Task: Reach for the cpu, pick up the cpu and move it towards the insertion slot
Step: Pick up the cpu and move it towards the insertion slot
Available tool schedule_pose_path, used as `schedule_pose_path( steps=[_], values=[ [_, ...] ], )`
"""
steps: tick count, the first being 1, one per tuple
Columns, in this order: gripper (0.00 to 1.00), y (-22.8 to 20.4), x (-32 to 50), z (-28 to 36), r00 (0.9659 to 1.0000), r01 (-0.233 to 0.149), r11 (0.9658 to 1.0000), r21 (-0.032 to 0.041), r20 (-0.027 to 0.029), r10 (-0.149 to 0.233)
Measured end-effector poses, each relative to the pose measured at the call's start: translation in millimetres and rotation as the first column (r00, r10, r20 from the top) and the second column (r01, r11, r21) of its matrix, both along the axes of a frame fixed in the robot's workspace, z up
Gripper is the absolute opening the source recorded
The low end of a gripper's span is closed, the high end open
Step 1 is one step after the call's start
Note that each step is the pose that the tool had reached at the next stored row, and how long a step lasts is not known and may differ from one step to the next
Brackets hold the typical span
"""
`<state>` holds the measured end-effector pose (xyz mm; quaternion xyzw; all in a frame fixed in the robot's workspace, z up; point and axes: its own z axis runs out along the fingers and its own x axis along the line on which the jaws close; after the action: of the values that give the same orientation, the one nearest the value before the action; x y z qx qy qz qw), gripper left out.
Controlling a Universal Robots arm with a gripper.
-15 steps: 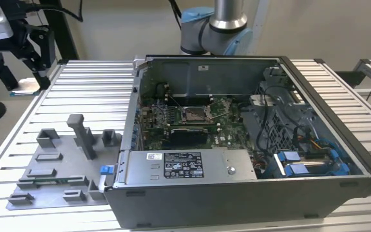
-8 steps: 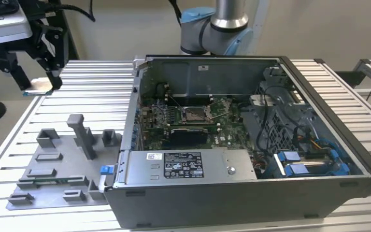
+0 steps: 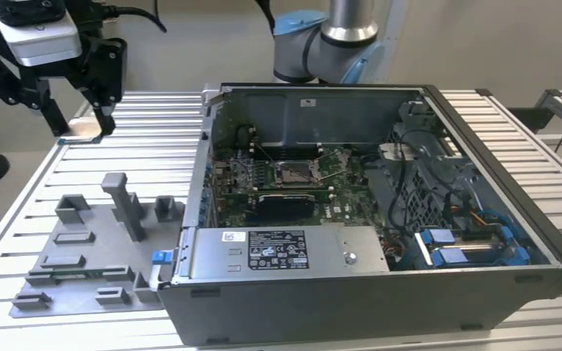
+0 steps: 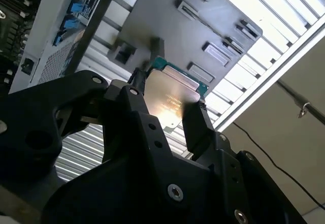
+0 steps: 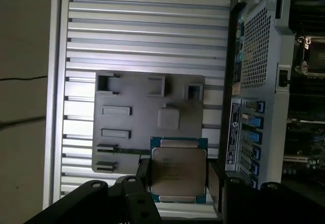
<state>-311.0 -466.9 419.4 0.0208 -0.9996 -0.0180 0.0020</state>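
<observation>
Slatted aluminium bench (image 3: 115,157) runs under everything, with a grey tray (image 3: 85,270) at the exterior view's left and an open computer case (image 3: 379,219) beside it. My hand (image 3: 79,121) hangs above the bench beyond the tray, closed on the cpu (image 5: 179,176). In both wrist views the black fingers (image 5: 143,181) press on two opposite edges, its silvery top left bare. It is clear of the tray and well apart from the insertion slot (image 3: 294,173) on the green board inside the case. I judge the chip light, stiff and thin, with a smooth lid that could slip and an underside that would damage easily. The edges look like the right place to hold it.
</observation>
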Motion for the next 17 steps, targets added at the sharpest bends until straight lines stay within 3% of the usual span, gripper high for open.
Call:
schedule_pose_path(
  steps=[17],
  values=[
    [0.0,0.0,48.6,0.0,1.0,0.0,1.0,0.0,-0.0001,0.0]
  ],
)
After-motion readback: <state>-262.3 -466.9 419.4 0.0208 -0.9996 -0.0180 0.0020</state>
